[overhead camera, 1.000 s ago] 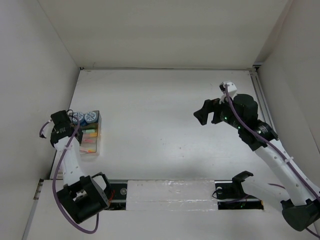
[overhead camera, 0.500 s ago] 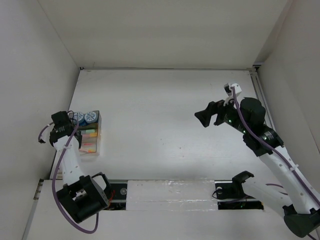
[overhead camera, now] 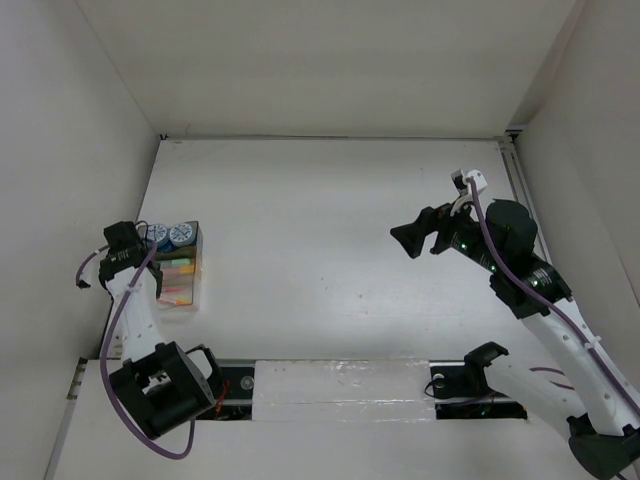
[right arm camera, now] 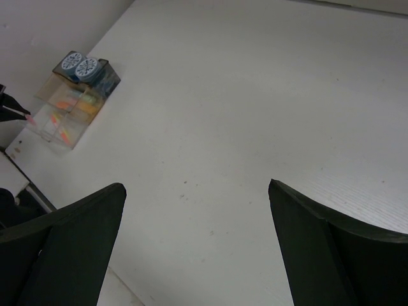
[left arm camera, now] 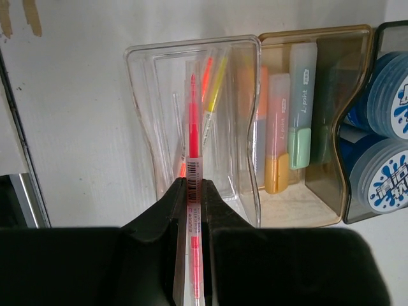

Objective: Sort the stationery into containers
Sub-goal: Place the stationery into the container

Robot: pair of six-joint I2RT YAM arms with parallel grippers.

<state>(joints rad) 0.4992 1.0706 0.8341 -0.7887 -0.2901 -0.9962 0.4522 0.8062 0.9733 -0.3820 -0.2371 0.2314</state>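
Note:
My left gripper (left arm camera: 192, 186) is shut on a thin pink pen (left arm camera: 193, 131), whose tip reaches out over the clear end compartment (left arm camera: 148, 127) of the container (overhead camera: 182, 272). Orange-red (left arm camera: 207, 69) and yellow (left arm camera: 217, 80) pens lie inside that compartment. The tan middle section holds an orange highlighter (left arm camera: 277, 137) and a green-grey one (left arm camera: 301, 108). Two round blue-and-white cylinders (left arm camera: 390, 95) fill the dark end section. My right gripper (right arm camera: 197, 186) hangs open and empty above the bare table, far right of the container (right arm camera: 73, 102).
The container sits close to the left wall (overhead camera: 90, 150). A metal rail (overhead camera: 340, 380) runs along the near table edge, between the arm bases. Another rail (overhead camera: 522, 190) lines the right edge.
The right arm has shifted a little with its gripper still open. The left arm has shifted only slightly and keeps its hold on the pen.

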